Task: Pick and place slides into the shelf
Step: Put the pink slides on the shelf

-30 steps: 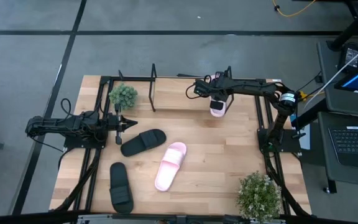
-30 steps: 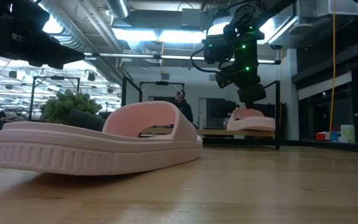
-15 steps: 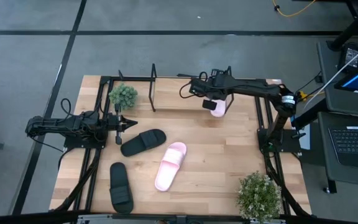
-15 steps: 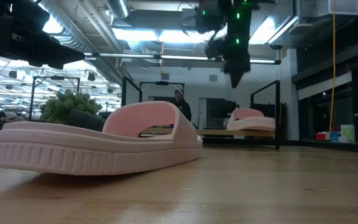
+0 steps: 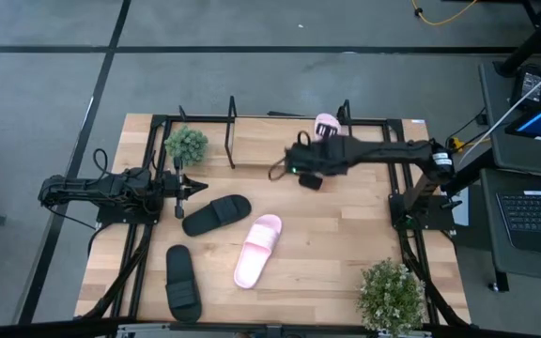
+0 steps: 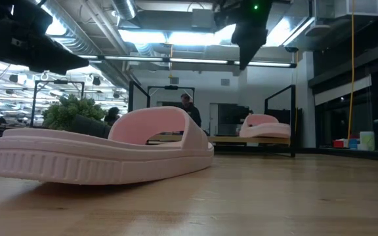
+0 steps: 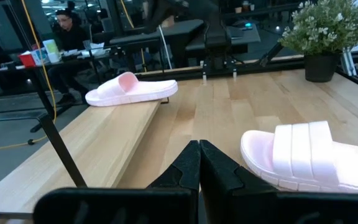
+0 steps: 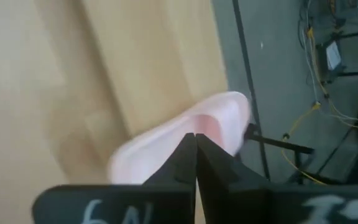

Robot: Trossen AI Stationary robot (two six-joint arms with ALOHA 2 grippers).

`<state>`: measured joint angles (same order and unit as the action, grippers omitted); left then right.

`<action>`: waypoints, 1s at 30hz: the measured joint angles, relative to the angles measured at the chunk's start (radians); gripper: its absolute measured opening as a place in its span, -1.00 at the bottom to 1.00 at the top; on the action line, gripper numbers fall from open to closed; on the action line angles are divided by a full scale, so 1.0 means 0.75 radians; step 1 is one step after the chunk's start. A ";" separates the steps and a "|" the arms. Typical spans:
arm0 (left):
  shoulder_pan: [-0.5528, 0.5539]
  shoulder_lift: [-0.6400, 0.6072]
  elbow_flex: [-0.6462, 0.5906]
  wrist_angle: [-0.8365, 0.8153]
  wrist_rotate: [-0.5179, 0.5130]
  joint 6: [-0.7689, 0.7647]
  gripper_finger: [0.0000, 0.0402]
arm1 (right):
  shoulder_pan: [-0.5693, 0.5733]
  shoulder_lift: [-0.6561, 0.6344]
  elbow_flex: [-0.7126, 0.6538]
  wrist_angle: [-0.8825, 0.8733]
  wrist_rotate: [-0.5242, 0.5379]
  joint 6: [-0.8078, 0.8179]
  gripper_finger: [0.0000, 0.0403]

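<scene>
One pale pink slide (image 5: pixel 327 124) lies on the shelf (image 7: pixel 98 149) at the table's far edge, sole down on the wooden board. My right gripper (image 5: pixel 306 175) hangs shut high above the table, to the left of that slide (image 8: pixel 229 115), holding nothing. On the table lie a second pink slide (image 5: pixel 257 249) and two black slides (image 5: pixel 216 214) (image 5: pixel 182 282). My left gripper (image 5: pixel 195 188) rests shut at the table's left, just off the farther black slide's end.
A small potted plant (image 5: pixel 186 143) stands at the far left beside the shelf's wire upright (image 5: pixel 232 131). A larger plant (image 5: pixel 391 296) stands at the near right corner. People sit in the room beyond the table (image 7: pixel 67 25).
My right gripper has risen away from the pink slide on the shelf and swung toward the table's left edge and a little nearer. The slide stays where it was on the board.
</scene>
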<state>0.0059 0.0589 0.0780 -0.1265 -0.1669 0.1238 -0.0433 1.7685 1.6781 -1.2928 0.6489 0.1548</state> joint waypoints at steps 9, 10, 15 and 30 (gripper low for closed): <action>0.000 0.000 0.000 -0.001 0.001 -0.022 -1.00 | 0.201 -0.138 -0.408 0.480 -0.125 0.097 -0.98; 0.000 0.000 0.000 -0.001 0.002 -0.023 -1.00 | 0.212 -0.164 -0.475 0.569 -0.154 0.097 -0.98; 0.000 0.000 0.000 -0.001 0.042 -0.024 -1.00 | 0.240 -0.325 -0.804 0.987 -0.271 0.074 -0.99; 0.000 0.000 -0.001 0.009 0.131 -0.023 -1.00 | 0.248 -0.938 -1.521 1.843 -0.589 -0.180 -0.99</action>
<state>0.0061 0.0588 0.0776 -0.1198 -0.0687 0.1062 0.1428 1.0650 0.5375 0.0895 0.2073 0.0201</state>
